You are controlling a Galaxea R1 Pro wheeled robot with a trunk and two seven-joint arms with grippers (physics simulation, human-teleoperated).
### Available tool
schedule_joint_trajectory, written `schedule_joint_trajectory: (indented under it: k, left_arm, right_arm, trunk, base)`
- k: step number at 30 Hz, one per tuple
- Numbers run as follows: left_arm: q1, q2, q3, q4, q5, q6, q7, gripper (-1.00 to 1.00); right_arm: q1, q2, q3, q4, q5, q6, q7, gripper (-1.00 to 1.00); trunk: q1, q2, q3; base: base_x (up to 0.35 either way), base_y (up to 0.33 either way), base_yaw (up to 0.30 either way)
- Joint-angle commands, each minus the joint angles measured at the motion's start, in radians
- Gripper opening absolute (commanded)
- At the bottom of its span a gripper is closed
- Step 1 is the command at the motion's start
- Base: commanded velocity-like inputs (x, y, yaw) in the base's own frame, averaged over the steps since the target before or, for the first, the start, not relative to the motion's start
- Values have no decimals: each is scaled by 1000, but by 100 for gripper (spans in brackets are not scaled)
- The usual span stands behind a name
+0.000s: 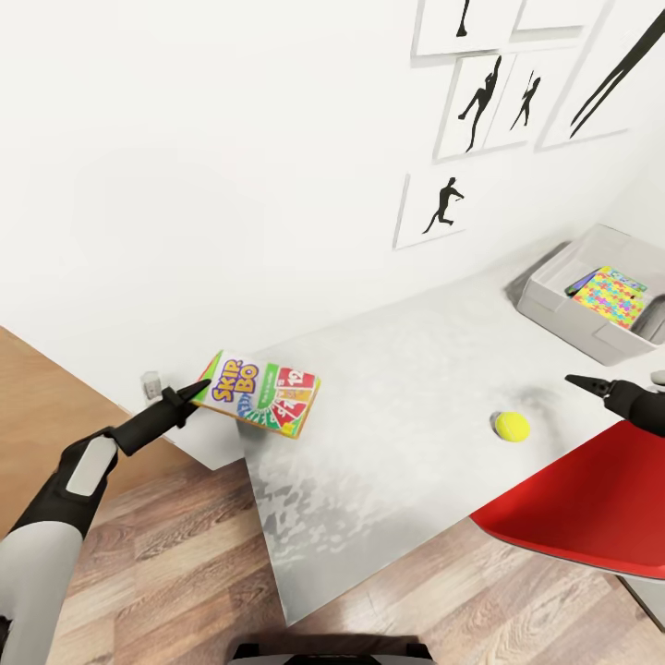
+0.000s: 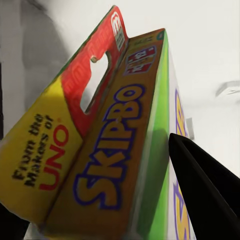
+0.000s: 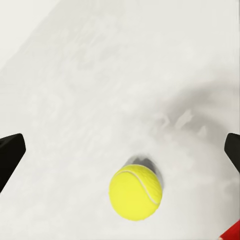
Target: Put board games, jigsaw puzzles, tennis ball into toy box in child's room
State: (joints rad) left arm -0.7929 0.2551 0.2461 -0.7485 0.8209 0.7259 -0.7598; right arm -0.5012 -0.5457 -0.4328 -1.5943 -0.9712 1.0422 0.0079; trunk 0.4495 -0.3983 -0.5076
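My left gripper (image 1: 200,387) is shut on the edge of the Skip-Bo board game (image 1: 266,393), a white, green and red box held tilted over the left end of the white table (image 1: 397,369). In the left wrist view the box (image 2: 115,140) fills the frame, with one black finger (image 2: 205,195) against its side. The yellow-green tennis ball (image 1: 512,426) lies on the table to the right. My right gripper (image 1: 582,381) hovers open beside and above the ball (image 3: 135,192), its fingers spread wide. The grey toy box (image 1: 563,309) stands at the far right with a colourful jigsaw puzzle (image 1: 610,296) inside.
A red chair (image 1: 591,508) sits under my right arm at the table's front right. The white wall behind carries framed silhouette pictures (image 1: 434,208) and a small grey outlet (image 1: 151,383) low on the left. Wooden floor (image 1: 185,554) lies in front.
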Motion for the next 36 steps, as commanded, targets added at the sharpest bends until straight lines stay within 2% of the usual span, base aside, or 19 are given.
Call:
schedule_joint_trajectory:
  k: [1, 6, 36]
  left_arm:
    - [5, 0, 2, 0, 4, 6, -1, -100]
    - [32, 0, 2, 0, 4, 6, -1, -100]
    - [36, 1, 3, -5, 5, 12, -1, -100]
  right_arm:
    - [-1, 0, -3, 0, 0, 5, 1, 100]
    - [-1, 0, -3, 0, 0, 5, 1, 100]
    - [4, -2, -4, 1, 0, 5, 1, 100]
  trunk:
    - [1, -2, -1]
    - [1, -2, -1]
    - [1, -2, -1]
  base:
    - [0, 0, 0]
    - [0, 0, 0]
    - [-3, 0, 0]
